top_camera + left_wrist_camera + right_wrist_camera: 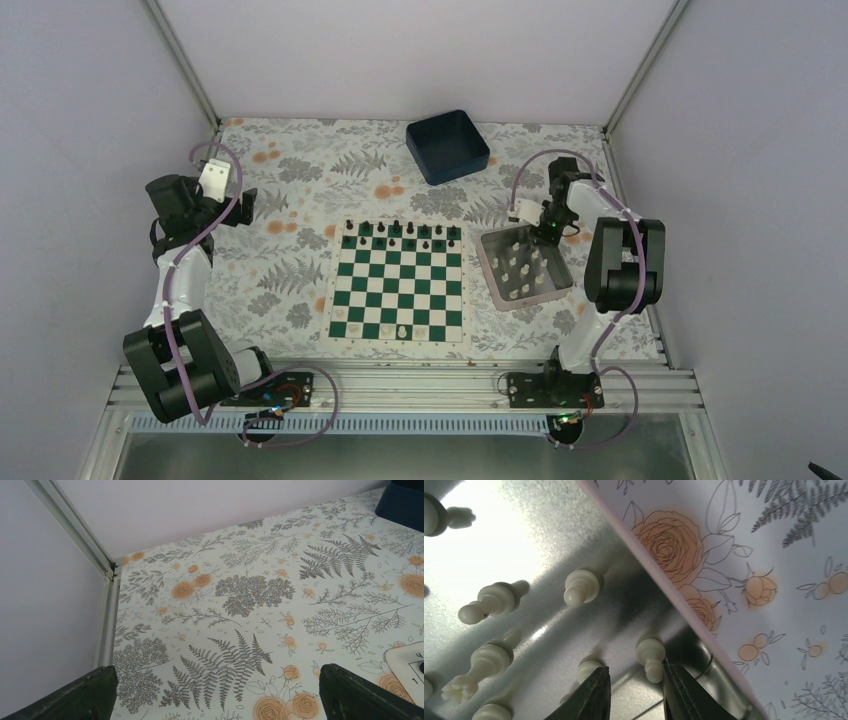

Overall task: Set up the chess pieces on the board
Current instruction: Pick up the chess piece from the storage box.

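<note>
The green-and-white board (400, 290) lies mid-table, with black pieces along its far row and one white piece (402, 330) on its near row. Several white chess pieces stand in the silver tray (497, 280) to its right. My right gripper (545, 232) is down in the tray's far end. In the right wrist view it (636, 677) is open around a standing white pawn (651, 657), which touches the right finger; another pawn (588, 669) stands behind the left finger. My left gripper (245, 205) hovers open and empty over the tablecloth at the far left (217, 695).
A dark blue bin (447, 146) stands at the back centre. The tray's pink rim (659, 577) runs just right of my right fingers. More white pieces (491, 601) stand across the tray floor. The board's corner (407, 660) shows in the left wrist view.
</note>
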Tool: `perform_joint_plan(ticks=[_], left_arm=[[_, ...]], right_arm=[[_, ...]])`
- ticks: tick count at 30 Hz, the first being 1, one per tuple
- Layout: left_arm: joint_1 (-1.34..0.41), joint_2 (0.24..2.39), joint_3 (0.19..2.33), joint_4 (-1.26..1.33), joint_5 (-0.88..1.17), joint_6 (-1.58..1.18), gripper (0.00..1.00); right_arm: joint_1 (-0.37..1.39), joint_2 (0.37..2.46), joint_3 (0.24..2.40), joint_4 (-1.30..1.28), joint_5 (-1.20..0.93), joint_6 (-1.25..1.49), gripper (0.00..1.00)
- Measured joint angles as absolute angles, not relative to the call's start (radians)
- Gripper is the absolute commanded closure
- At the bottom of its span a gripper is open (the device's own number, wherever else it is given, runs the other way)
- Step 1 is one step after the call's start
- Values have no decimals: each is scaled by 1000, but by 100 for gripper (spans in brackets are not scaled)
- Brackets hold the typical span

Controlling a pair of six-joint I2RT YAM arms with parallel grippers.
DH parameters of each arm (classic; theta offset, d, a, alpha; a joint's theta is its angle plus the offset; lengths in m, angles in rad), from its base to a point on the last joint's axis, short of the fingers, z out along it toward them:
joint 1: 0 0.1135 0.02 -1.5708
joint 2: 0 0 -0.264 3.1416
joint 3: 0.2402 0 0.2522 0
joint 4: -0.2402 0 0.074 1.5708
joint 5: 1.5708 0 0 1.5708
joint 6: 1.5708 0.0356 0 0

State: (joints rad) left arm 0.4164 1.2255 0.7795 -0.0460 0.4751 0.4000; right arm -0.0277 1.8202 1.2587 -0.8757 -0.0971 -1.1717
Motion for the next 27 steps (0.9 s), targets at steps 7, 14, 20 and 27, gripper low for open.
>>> perform_joint_plan(ticks=[7, 14, 20, 27], left_arm=[[416, 1225, 780, -46, 475, 400, 0], [416, 1225, 780, -46, 476, 400, 0], [416, 1225, 780, -46, 476, 400, 0], [416, 1225, 780, -46, 476, 400, 0]], right_arm=[[-28, 1823, 1244, -869, -83, -1169, 71], [-27, 1854, 1239, -851, -81, -1161, 78], [-28, 1867, 1239, -844, -76, -1153, 91], [-20, 1839, 1239, -870, -61, -1151, 93]])
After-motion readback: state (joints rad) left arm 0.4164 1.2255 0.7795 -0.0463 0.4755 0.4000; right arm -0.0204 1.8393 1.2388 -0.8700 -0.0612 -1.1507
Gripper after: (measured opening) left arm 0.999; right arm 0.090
